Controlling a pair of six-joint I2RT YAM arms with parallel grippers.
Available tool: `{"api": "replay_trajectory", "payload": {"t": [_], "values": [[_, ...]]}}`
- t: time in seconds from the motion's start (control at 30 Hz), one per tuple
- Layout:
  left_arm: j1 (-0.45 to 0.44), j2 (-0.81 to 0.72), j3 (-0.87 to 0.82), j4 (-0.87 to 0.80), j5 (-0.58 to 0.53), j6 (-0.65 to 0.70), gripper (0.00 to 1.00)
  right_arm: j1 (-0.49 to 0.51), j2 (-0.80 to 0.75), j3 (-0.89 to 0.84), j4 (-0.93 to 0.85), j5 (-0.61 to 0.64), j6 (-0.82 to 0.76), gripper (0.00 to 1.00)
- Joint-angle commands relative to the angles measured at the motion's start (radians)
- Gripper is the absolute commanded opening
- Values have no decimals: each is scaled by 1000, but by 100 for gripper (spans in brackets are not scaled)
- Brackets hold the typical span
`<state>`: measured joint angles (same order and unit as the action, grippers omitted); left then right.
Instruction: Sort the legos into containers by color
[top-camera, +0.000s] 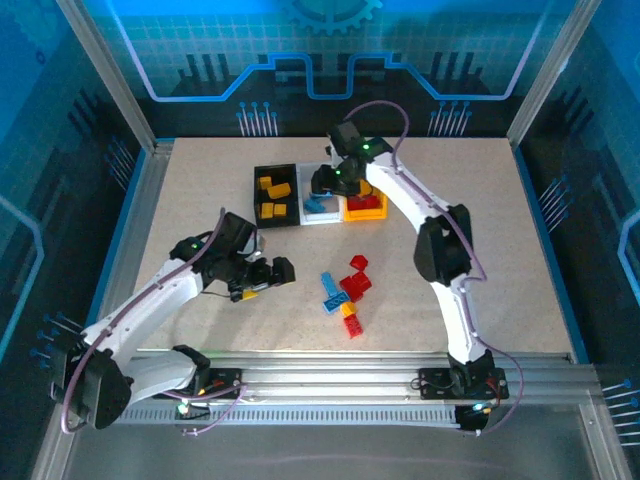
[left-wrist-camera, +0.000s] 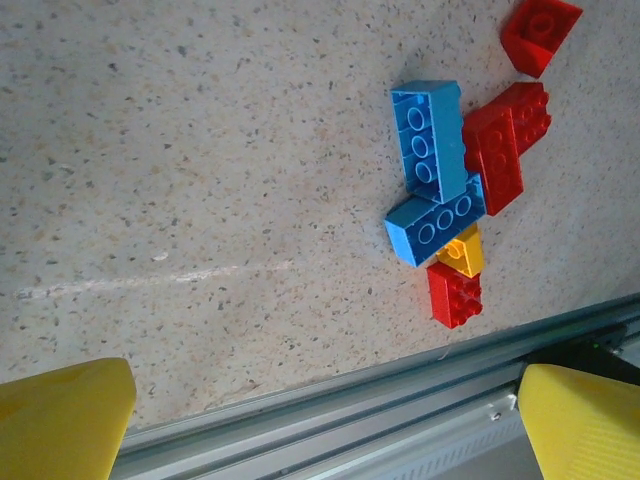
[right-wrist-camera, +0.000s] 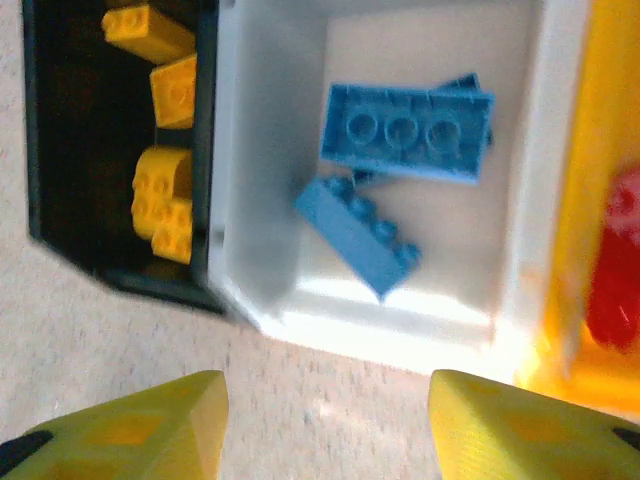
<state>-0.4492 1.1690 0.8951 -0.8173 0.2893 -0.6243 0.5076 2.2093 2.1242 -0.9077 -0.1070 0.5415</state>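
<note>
Right gripper (right-wrist-camera: 328, 410) hangs over the white bin (right-wrist-camera: 260, 150), upper centre of the top view, jaws apart, empty; blue bricks (right-wrist-camera: 405, 130) lie inside. Yellow bricks (right-wrist-camera: 165, 190) sit in the black bin (right-wrist-camera: 70, 200), a red brick (right-wrist-camera: 615, 270) in the yellow bin (right-wrist-camera: 570, 120). Left gripper (left-wrist-camera: 325, 400), spread wide and empty, hovers left of the loose legos (left-wrist-camera: 450, 190) mid-table

Mounted on the metal rail (top-camera: 350, 365), the left arm (top-camera: 150, 300) and right arm (top-camera: 400, 195) are wearing white shells with black joints. Greyish-purple cables (top-camera: 380, 102) are trailing along them, small green lights (top-camera: 367, 147) are glowing, and yellow fingers (left-wrist-camera: 60, 420) are tipping both.
</note>
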Motion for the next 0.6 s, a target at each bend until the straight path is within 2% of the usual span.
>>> {"api": "replay_trajectory", "payload": {"t": [0.0, 0.13, 0.27, 0.37, 0.57], "values": [[-47, 51, 44, 46, 10, 35, 99, 14, -159, -149, -69, 29, -40, 57], [-85, 95, 37, 119, -2, 3, 99, 13, -274, -366, -158, 61, -37, 57], [-92, 127, 8, 208, 27, -50, 99, 21, -351, -559, -138, 64, -45, 61], [-92, 152, 16, 224, 34, -59, 99, 30, -328, -593, -149, 76, -49, 67], [-94, 127, 12, 203, 21, -60, 99, 32, -254, -603, -120, 71, 18, 69]]}}
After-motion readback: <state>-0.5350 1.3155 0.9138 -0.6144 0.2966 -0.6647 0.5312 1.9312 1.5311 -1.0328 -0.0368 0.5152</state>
